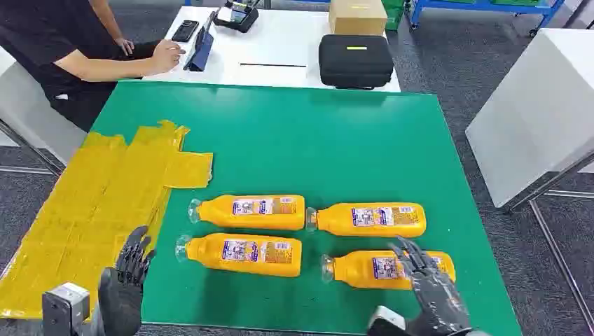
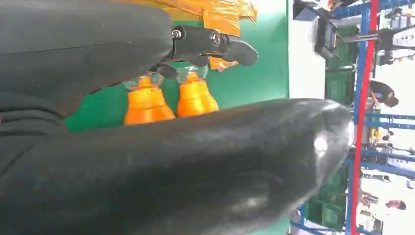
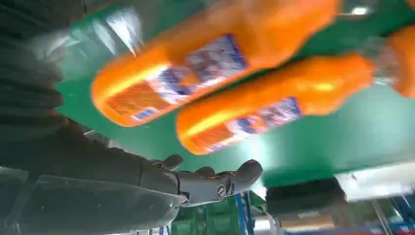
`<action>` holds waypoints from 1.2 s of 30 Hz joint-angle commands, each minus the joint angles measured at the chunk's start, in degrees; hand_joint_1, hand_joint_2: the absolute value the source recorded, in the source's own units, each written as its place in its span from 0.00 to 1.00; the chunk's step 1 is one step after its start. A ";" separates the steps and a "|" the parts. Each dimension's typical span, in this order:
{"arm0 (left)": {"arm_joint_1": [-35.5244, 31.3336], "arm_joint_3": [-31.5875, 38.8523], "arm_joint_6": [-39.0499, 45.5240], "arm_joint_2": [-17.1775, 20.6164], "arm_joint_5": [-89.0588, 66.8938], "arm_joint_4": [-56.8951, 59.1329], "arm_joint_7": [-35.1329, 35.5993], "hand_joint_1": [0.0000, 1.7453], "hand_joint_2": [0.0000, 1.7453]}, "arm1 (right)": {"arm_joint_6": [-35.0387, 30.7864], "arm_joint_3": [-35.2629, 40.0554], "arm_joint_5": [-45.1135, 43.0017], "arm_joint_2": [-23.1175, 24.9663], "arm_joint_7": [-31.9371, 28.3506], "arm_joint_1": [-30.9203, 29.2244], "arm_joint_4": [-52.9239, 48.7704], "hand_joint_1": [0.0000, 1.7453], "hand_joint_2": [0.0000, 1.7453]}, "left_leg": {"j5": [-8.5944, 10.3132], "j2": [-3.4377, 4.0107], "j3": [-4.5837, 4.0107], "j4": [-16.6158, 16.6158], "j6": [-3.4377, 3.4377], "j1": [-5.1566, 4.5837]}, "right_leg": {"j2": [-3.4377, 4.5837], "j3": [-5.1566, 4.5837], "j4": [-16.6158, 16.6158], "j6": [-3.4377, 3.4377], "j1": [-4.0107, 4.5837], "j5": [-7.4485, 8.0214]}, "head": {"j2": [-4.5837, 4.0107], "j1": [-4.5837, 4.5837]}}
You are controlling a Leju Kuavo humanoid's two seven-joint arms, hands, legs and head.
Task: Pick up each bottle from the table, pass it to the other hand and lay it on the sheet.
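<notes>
- Four orange plastic bottles (image 1: 308,236) lie on their sides near the green table's (image 1: 294,140) front edge, two rows of two, long axes parallel to it, clear caps toward the left edge.
- Crinkled yellow sheet (image 1: 98,203) covers the left edge.
- Right hand (image 1: 429,283), fingers spread, hovers over the front-right bottle (image 1: 371,269) (holding nothing).
- Left hand (image 1: 128,276), fingers apart, by the front-left corner.

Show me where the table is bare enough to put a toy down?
The widest bare green lies between the four bottles and the far edge by the black case. The yellow sheet is bare too. It is crowded among the bottles, where the right robot hand hovers.
</notes>
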 commanded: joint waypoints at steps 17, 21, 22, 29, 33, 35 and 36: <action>-3.68 -0.94 1.06 2.45 1.38 3.38 1.14 0.00 0.00 | -0.50 6.71 -4.77 -12.06 2.37 -8.79 16.95 0.00 1.00 | -0.05 -0.03 0.34 -0.10 0.05 0.03 | 0.06 0.82 -0.12 -0.33 0.09 0.02 | 0.00 -0.02; -3.72 -1.19 1.16 2.13 1.41 3.36 1.11 0.00 0.00 | -2.22 7.77 -4.91 -12.26 1.19 -9.37 18.51 0.00 1.00 | -0.03 -0.04 0.30 -0.10 0.05 0.02 | 0.04 0.79 -0.12 -0.29 0.07 0.03 | 0.00 -0.02; -3.85 -1.21 1.10 1.98 1.48 3.43 1.04 0.00 0.00 | -2.37 8.38 -5.09 -12.51 0.65 -9.94 19.31 0.00 1.00 | 0.00 -0.02 0.19 -0.07 0.04 0.03 | 0.04 0.69 -0.11 -0.20 0.07 0.06 | 0.00 -0.02; -4.24 -1.21 1.26 1.38 1.14 3.82 1.26 0.00 0.00 | -2.46 10.75 -7.38 -14.72 -1.28 -12.15 22.46 0.00 1.00 | 0.01 -0.03 0.18 -0.07 0.05 0.01 | 0.02 0.69 -0.10 -0.21 0.05 0.07 | 0.00 -0.04; -5.07 -1.32 1.39 1.58 1.03 4.53 1.25 0.00 0.00 | -1.17 14.97 -8.46 -15.07 -1.31 -16.06 25.28 0.00 1.00 | -0.03 -0.02 0.34 -0.11 0.06 0.01 | 0.07 0.82 -0.13 -0.34 0.06 0.04 | 0.00 -0.02; -5.96 -1.46 1.43 1.89 1.06 5.25 1.45 0.00 0.00 | 0.90 18.86 -7.61 -14.11 -0.51 -19.56 28.56 0.00 1.00 | -0.04 0.06 0.40 -0.13 0.07 0.03 | 0.16 0.87 -0.17 -0.37 0.09 0.07 | 0.00 -0.02; -6.29 -1.47 1.47 1.81 1.13 5.44 1.62 0.00 0.00 | 1.36 20.58 -6.17 -13.61 0.45 -20.95 29.93 0.00 1.00 | -0.01 0.09 0.30 -0.11 0.04 0.07 | 0.16 0.79 -0.17 -0.28 0.12 0.10 | 0.00 -0.02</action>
